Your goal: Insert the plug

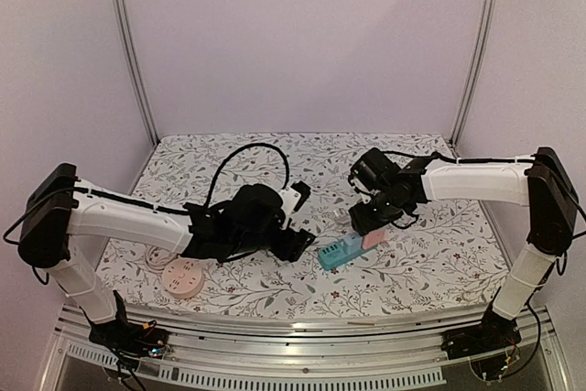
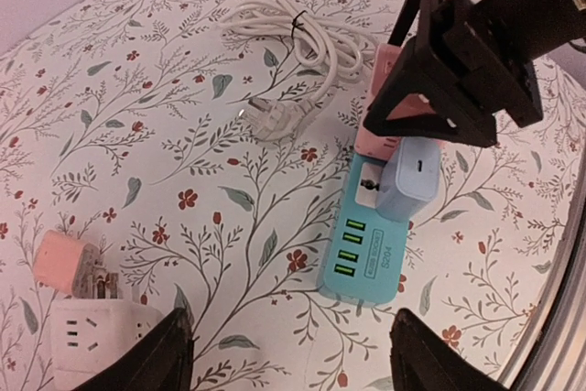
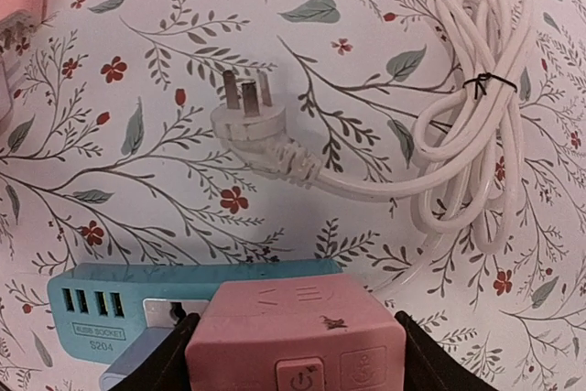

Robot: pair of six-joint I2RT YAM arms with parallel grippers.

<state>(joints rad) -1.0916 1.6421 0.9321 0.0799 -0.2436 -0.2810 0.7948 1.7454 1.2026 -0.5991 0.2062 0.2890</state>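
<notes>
At the left, a pink adapter (image 2: 66,263) lies beside a white socket cube (image 2: 92,341) on the flowered tablecloth (image 1: 439,263). Next to it the left gripper (image 2: 298,356) hangs over bare cloth, its fingers (image 2: 165,354) spread wide with nothing between them.

Further right, the white plug (image 3: 247,125) lies loose on the cloth in no socket, with its bundled white cable (image 3: 476,107) just beyond. It is near the blue power strip (image 2: 366,249) but apart from it. A pale blue adapter (image 2: 412,176) is seated in the strip's socket, and four green-lit ports line its near end.

At the right, the right gripper (image 3: 295,356) straddles a pink block (image 3: 298,322) at the strip's far end. Its fingers flank both sides of the block (I cannot tell whether they press it), and its black body hides that end of the strip from the left wrist camera.

The plug is a rounded, glossy white moulding with three flat metal pins. A dark tie cinches the cable's loops. The strip and the block are smooth, boxy plastic with softened corners, and the cloth is matt, printed with grey leaves and red blossoms.
</notes>
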